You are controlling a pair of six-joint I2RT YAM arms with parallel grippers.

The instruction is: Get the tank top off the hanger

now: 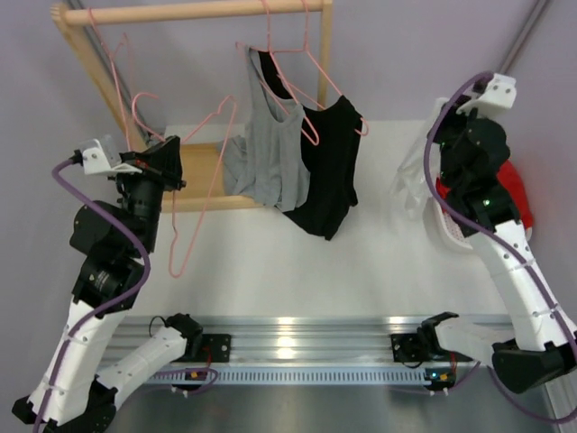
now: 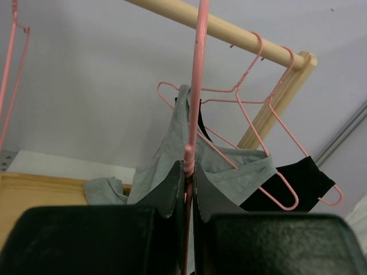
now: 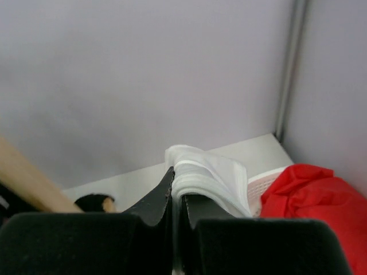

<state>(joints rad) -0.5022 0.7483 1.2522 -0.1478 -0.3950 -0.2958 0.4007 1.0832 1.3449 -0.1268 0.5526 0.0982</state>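
Note:
A grey tank top [image 1: 269, 158] hangs from a pink hanger [image 1: 287, 68] on the wooden rod [image 1: 194, 12], with a black tank top [image 1: 329, 167] on a second hanger beside it. Both also show in the left wrist view, the grey [image 2: 172, 152] and the black [image 2: 299, 180]. My left gripper [image 1: 173, 153] is to the left of the garments, shut on the wire of an empty pink hanger [image 2: 195, 103] held in the air above the table [image 1: 185, 244]. My right gripper [image 1: 439, 176] is at the far right, shut on a white cloth [image 3: 209, 169].
A white basket [image 1: 451, 230] holding a red cloth [image 1: 518, 194] stands at the right edge of the table. The rack's wooden side post [image 1: 95, 77] and base board [image 1: 203, 171] stand behind my left gripper. One more empty pink hanger hangs on the rod's left end.

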